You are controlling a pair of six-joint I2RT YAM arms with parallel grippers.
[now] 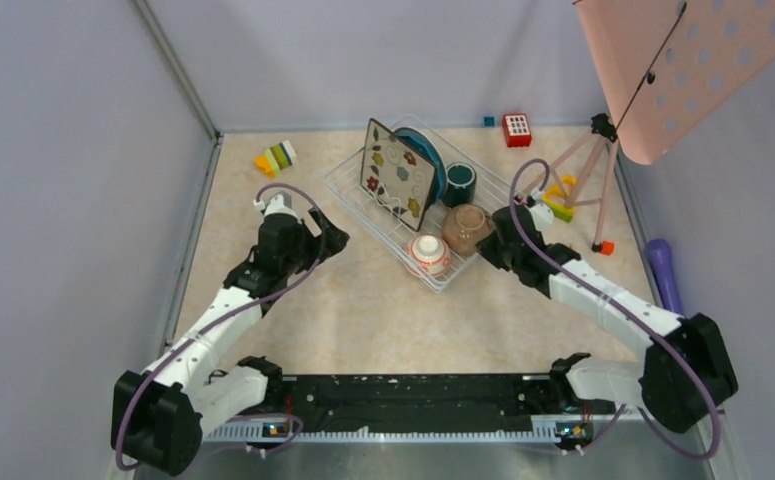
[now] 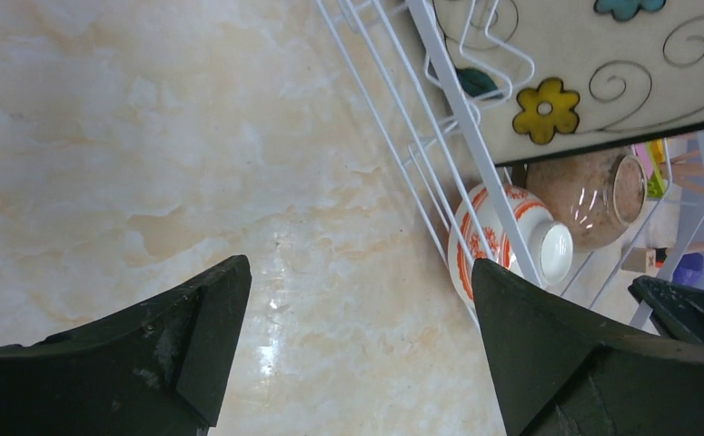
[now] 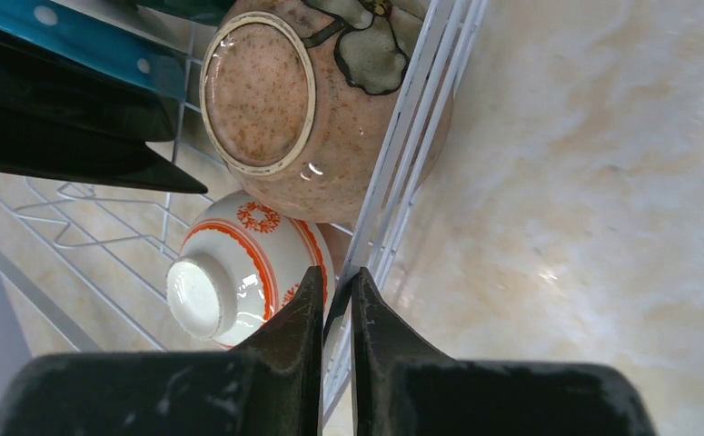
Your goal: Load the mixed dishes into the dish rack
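The white wire dish rack [image 1: 358, 208] stands mid-table. In it are the square leaf-patterned plate [image 1: 398, 172] on edge, the blue dotted plate [image 1: 431, 155] behind it, the dark green mug [image 1: 460, 182], the brown bowl [image 1: 466, 227] and the orange-white bowl [image 1: 428, 255], both bowls upside down. The grey-rimmed plate is out of view. My left gripper [image 1: 331, 240] is open and empty over bare table just left of the rack [image 2: 393, 136]. My right gripper [image 3: 334, 272] is shut on the rack's side wire [image 3: 421, 118], beside the orange-white bowl [image 3: 239, 263] and the brown bowl [image 3: 275, 100].
A pink perforated board [image 1: 683, 60] on a tripod stands at the far right. Toy blocks lie at the back left [image 1: 278, 157], back [image 1: 516, 129] and right of the rack [image 1: 560, 200]. A purple object [image 1: 663, 270] lies by the right wall.
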